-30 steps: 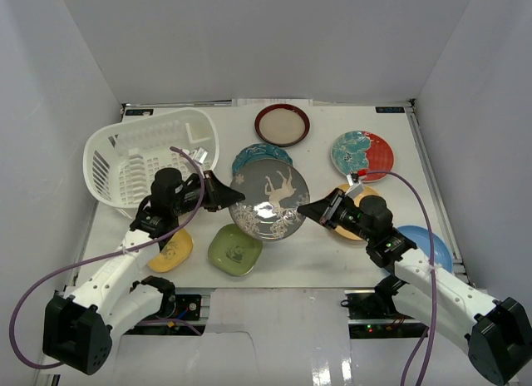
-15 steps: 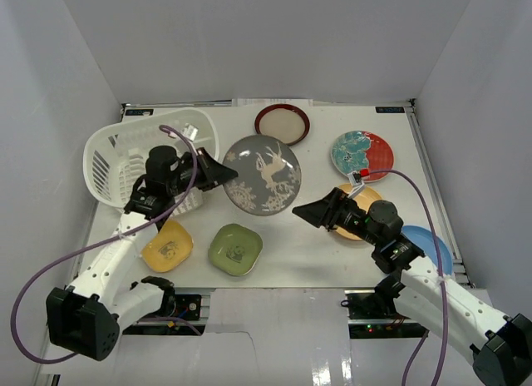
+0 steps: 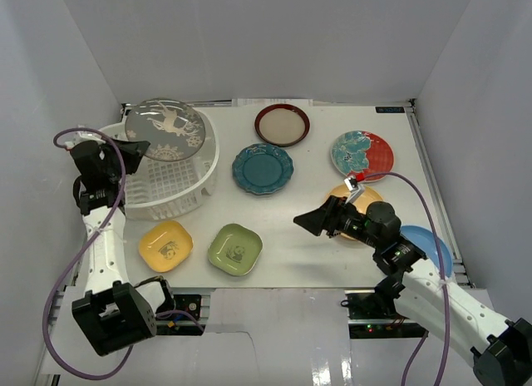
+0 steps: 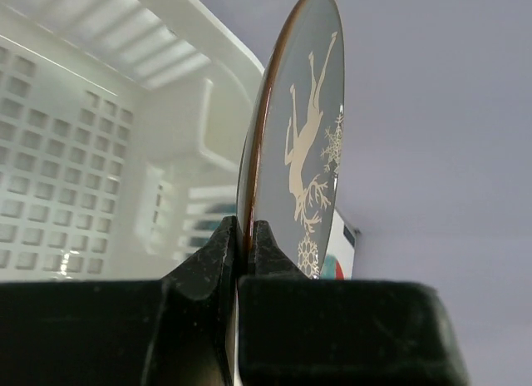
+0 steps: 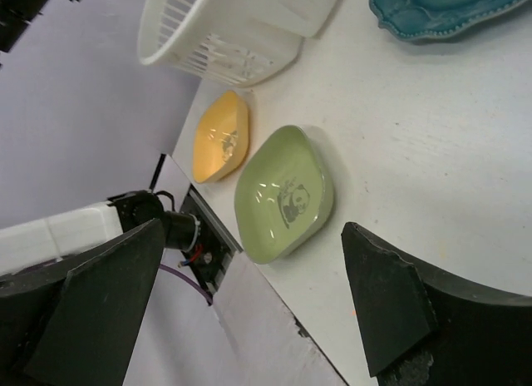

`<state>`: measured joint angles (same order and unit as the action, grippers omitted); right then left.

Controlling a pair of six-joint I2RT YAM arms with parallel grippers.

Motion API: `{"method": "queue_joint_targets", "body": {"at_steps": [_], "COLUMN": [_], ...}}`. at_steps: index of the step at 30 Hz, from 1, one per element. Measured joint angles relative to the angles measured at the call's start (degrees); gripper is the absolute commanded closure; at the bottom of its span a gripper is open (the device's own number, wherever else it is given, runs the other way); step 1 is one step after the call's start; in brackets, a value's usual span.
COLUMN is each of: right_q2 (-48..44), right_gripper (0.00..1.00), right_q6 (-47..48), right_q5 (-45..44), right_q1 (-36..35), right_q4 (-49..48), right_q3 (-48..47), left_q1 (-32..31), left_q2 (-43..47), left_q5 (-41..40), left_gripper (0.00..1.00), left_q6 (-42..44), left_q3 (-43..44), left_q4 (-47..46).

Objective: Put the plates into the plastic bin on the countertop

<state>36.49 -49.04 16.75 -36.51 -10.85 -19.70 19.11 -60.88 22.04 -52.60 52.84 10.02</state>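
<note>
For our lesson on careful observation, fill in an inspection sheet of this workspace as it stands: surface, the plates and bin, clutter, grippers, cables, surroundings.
Surface: white countertop, seven plates lying on it.
Job's things: white bin at far left, no plates seen inside; grey patterned plate held above its far rim. On the counter: red-rimmed plate, teal scalloped plate, teal-and-red plate, orange plate and light blue plate both partly under the right arm, yellow plate, green plate.
Clutter: nothing seen.
Grippers: left gripper shut on the grey plate's rim; right gripper open, empty.
Cables: a purple cable along each arm.
Surroundings: plain grey walls on three sides.
</note>
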Motion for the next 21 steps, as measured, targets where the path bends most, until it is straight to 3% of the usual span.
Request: {"method": "queue_joint_targets", "body": {"at_steps": [8,19,21], "right_q2": [7.26,16.28,17.97], "right_gripper": [0.07,0.10,0.10], "right_q6": [4.55,7.69,7.78], "right_q5": [1.81,1.57,1.31], "right_q1": [0.00,0.00,0.00], "right_q4": [0.17,-2.01,-2.84], "right_q3": [-0.02,-3.98,-5.01], "left_q1": [1.46,1.46,1.46], "left_q2": [-0.68,-5.57,-6.88], "left_q5": [-10.80,-16.46,-16.70], "left_gripper": [1.00,1.00,0.91], "left_q6": [2.95,6.97,7.28], "left_q3": [-0.04,-5.99,-7.30], "left_q4": [5.09,5.46,5.38]}}
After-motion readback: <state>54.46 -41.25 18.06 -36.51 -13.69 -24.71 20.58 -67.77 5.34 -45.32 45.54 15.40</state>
